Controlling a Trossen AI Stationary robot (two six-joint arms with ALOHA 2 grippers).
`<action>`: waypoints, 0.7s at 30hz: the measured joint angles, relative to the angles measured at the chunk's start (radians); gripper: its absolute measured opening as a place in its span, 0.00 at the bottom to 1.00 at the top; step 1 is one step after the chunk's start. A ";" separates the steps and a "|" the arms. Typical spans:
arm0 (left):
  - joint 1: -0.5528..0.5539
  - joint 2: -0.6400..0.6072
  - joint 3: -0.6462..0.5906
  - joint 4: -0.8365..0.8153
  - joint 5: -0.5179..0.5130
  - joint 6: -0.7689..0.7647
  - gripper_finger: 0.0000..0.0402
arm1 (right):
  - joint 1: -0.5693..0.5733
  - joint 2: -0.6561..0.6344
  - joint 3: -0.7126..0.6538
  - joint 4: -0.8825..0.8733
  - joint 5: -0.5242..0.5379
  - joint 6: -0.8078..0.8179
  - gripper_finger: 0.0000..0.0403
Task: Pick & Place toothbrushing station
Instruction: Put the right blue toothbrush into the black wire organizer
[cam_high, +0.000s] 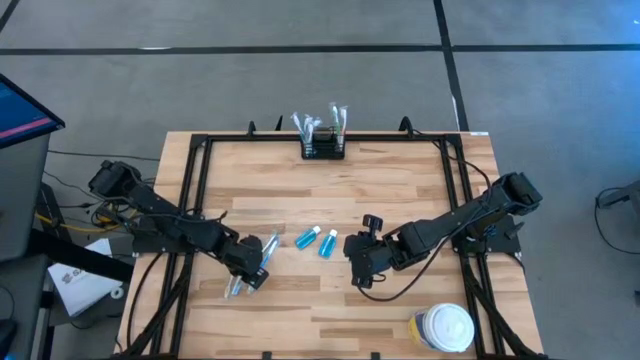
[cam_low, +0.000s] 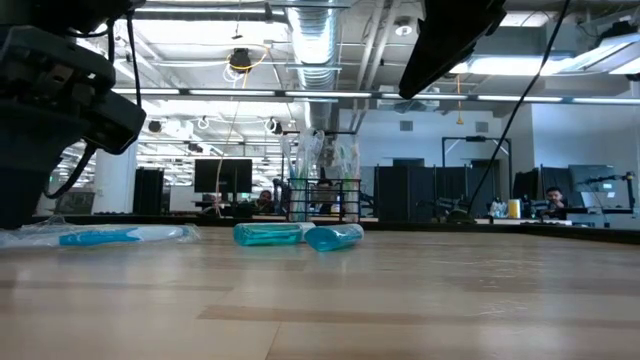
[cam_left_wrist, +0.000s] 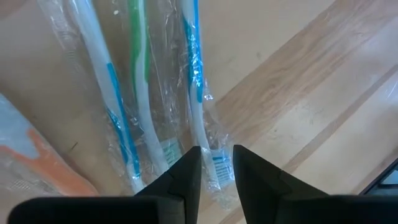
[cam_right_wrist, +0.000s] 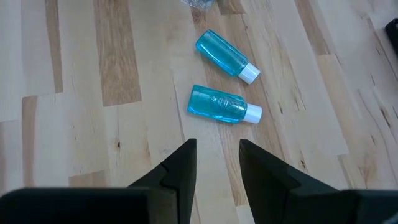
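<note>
The black toothbrushing station (cam_high: 322, 146) stands at the table's far edge, in the middle, with several wrapped toothbrushes upright in it; it also shows in the low view (cam_low: 322, 200). Several clear-wrapped toothbrushes (cam_high: 243, 273) lie flat on the wood at the near left. My left gripper (cam_high: 252, 268) is over them, pointing down and open, its fingers on either side of the bristle end of a blue-striped brush (cam_left_wrist: 194, 74). Two blue bottles (cam_right_wrist: 225, 55) (cam_right_wrist: 222, 104) lie on their sides at mid-table. My right gripper (cam_right_wrist: 217, 168) hovers open just on their near right side. My left gripper comes from above with one finger on each side of the bristle end (cam_left_wrist: 215, 163) of the blue-striped wrapped toothbrush, which lies flat on the table. Whether the fingers touch its wrapper I cannot tell.
A round white-lidded jar with a yellow label (cam_high: 444, 328) stands at the table's near right. A black frame (cam_high: 195, 170) runs along the table's left, far and right sides. Bare wood lies between the bottles and the station.
</note>
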 joint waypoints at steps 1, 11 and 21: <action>0.000 0.000 0.000 0.000 -0.002 0.000 0.22 | 0.000 0.000 0.000 0.000 0.000 0.000 0.28; 0.028 0.000 0.000 -0.012 -0.028 0.044 0.22 | 0.000 0.000 0.000 0.000 0.000 0.000 0.28; 0.021 0.078 0.001 0.026 0.017 0.045 0.22 | 0.001 0.000 0.000 0.001 0.000 0.000 0.28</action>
